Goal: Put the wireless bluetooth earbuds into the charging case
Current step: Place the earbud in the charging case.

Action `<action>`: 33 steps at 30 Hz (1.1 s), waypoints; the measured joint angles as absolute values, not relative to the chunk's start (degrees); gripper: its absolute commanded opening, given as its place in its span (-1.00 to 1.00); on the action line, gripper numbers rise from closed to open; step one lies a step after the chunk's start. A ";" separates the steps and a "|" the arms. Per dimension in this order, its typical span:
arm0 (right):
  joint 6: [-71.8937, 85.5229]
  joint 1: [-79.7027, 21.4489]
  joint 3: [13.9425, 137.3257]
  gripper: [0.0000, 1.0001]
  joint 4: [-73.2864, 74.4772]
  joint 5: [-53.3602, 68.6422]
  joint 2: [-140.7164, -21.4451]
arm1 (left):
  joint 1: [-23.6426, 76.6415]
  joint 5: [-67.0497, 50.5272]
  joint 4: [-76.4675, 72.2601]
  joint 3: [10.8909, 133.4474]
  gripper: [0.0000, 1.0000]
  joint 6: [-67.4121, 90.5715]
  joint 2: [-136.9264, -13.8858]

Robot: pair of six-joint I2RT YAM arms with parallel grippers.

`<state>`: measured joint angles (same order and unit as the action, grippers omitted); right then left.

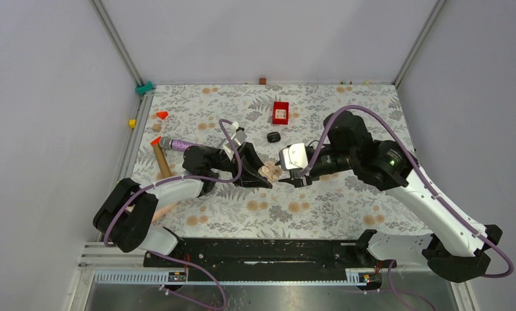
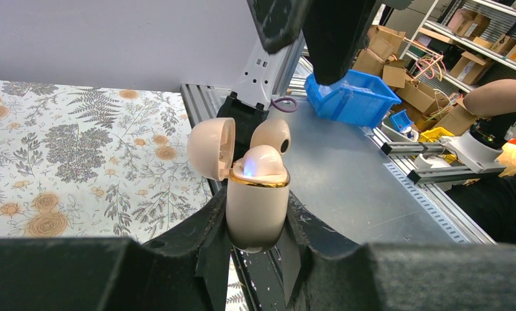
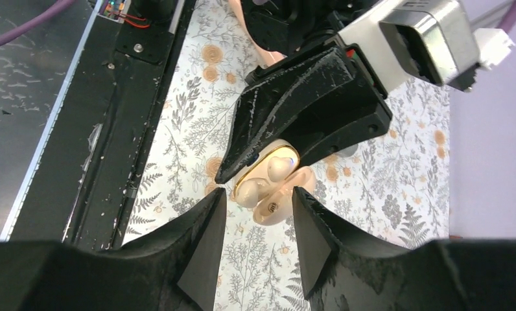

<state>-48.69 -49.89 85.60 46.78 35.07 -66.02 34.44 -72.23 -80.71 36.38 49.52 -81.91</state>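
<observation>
My left gripper is shut on a beige charging case with a gold rim and holds it above the table. Its lid hangs open. Two beige earbuds sit in it: one is lit blue and the other stands higher behind it. My right gripper is open and empty, its fingertips on either side of the case, just short of it. A small glossy black oval case lies shut on the table, apart from both grippers. No black earbuds show.
A red square box lies at the back beyond the black case. A purple-tipped cylinder, a wooden block and red wedges lie at the left. The table's metal rail runs along the near edge.
</observation>
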 measured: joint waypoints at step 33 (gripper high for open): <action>-36.18 -50.06 81.89 0.99 35.38 22.96 -68.18 | 34.17 -72.07 -80.68 36.38 -1.00 48.97 -81.84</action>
<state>-36.18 -50.06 81.89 35.38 22.96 -68.18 34.17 -72.07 -80.68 36.38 48.97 -81.84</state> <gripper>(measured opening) 0.993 0.287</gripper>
